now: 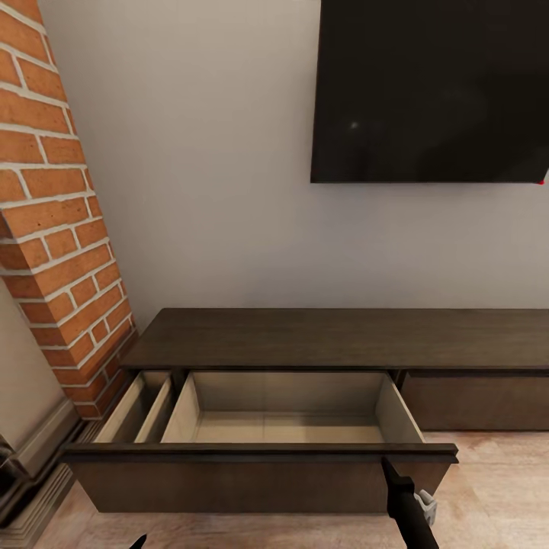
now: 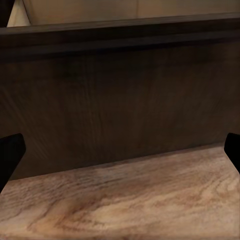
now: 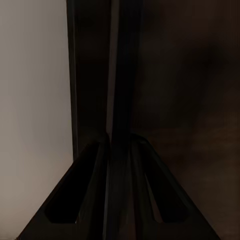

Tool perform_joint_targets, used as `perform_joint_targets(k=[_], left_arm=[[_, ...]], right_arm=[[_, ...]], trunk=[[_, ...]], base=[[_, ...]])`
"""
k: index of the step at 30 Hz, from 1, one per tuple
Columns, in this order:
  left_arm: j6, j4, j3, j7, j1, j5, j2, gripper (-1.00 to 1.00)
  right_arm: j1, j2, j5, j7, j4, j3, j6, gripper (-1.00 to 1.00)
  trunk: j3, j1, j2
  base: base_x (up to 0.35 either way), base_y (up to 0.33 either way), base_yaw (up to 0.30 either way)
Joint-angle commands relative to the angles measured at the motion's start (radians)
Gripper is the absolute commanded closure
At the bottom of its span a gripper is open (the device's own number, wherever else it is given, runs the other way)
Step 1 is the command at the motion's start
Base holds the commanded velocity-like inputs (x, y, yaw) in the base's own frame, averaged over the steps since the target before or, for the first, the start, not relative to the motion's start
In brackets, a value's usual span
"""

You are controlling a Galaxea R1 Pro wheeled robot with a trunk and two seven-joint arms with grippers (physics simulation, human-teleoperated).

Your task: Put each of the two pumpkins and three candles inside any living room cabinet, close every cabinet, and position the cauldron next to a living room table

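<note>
Cabinet runs along the wall under a dark screen, with a brick fireplace at its left end. Its wide drawer stands pulled out, pale interior showing. Left gripper faces the drawer front above the wood floor, fingers spread wide apart. Right gripper is pinched on the drawer front's top edge, near its right end.

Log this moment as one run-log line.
drawer: pulled open, looks empty | right gripper: shut on drawer front edge | left gripper: open, facing drawer front
</note>
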Motion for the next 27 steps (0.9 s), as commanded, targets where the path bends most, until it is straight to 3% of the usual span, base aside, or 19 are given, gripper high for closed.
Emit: perform_joint_targets(k=[1, 27], left_arm=[[-0.003, 0.000, 0.000, -0.001, 0.000, -0.002, 0.000, -1.00], [-0.003, 0.000, 0.000, -0.001, 0.000, -0.002, 0.000, -1.00]], right_arm=[[0.000, -0.001, -0.021, 0.007, 0.000, -0.022, 0.010, 1.00], [0.000, -0.011, -0.018, 0.009, 0.001, -0.020, 0.010, 1.00]], trunk=[[-0.001, 0.000, 0.000], [-0.001, 0.000, 0.000]], base=[[0.000, 0.000, 0.000], [-0.048, 0.000, 0.000]])
